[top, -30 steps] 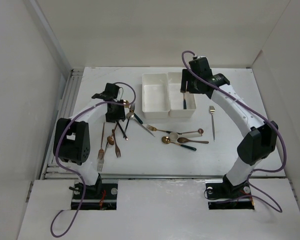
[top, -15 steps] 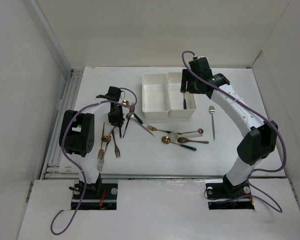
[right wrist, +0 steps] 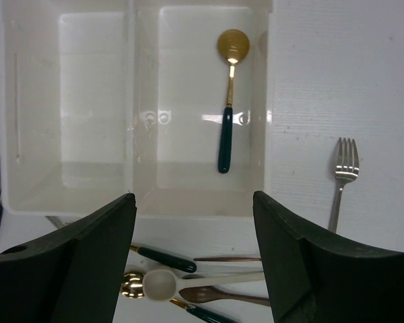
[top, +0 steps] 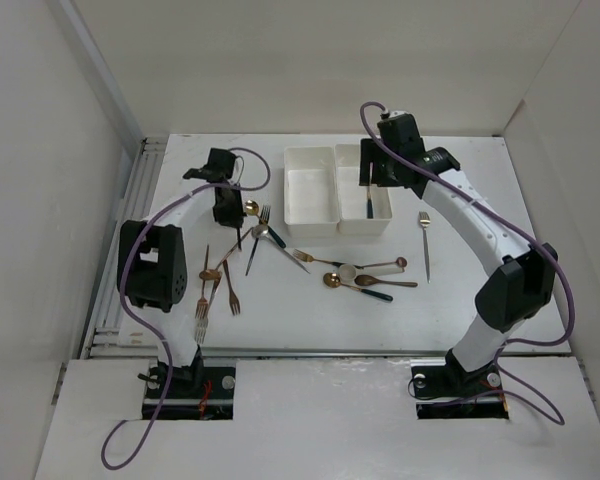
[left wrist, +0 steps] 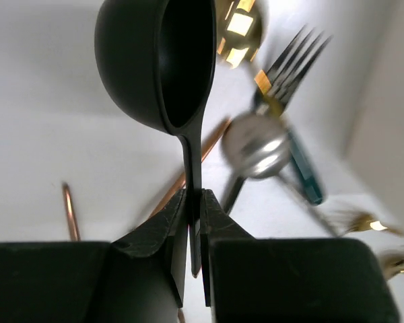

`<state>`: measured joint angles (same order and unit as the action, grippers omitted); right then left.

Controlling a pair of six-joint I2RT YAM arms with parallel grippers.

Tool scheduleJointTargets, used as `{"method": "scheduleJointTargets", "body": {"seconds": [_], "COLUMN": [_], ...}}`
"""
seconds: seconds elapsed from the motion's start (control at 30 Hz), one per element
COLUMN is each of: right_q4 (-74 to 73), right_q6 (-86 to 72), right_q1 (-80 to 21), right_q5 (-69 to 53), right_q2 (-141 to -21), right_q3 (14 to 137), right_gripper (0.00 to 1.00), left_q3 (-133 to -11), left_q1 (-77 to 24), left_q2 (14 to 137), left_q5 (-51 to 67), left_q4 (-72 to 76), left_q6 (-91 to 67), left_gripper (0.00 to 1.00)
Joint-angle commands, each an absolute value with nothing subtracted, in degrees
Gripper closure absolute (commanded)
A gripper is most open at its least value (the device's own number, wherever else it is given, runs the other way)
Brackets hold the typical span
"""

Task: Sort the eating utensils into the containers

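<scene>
Pinching a black spoon (left wrist: 155,60) with my left gripper (left wrist: 194,202); white plastic bins (right wrist: 133,67) under my wide right gripper (right wrist: 194,202) hold one gold spoon (right wrist: 227,108), most cutlery (top: 380,281) unsorted.

Two white bins (top: 311,197), one spoon (right wrist: 225,138) inside, roughly a dozen utensils (top: 368,281) outside them.

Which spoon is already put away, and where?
Find the two joined white plastic bins at the far side of the table. Look in the right bin: a spoon with a gold bowl and dark green handle lies there, the only utensil inside either bin.
</scene>
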<state>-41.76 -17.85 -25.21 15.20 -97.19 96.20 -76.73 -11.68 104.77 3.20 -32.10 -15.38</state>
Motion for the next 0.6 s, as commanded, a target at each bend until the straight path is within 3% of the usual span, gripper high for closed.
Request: {"method": "scheduleJointTargets", "body": {"seconds": [0.0,0.27,0.43,0.57], "right_q4": [-36.05,-31.73,-29.54,-29.53], "right_q6": [-14.06,-16.78,-26.61,-29.36], "right_q1": [-26.46,-25.93,-17.24,-11.61], "right_q5": [9.33,5.19,5.28,6.40], "right_q2": [-92.64,-93.16,-90.10,-84.66], "right_q3": [98.96,98.44,92.74,87.37], "right_gripper": [0.25,0.24,0.24,0.24], "left_q3": [-86.64,-106.67,-119.60,-119.01], "left_q1": [-10.99,-14.66,-21.52,-27.15], "left_q2": [99.76,101.67,108.97,113.55], "left_q5": [5.27,14.57,23.54,30.58], "left_q4": [-33.66,-29.19,-20.94,-9.60], "left_q6": [-13.02,-9.94,-11.06,-15.72], "left_gripper": [1.00,1.00,1.00,1.00]}}
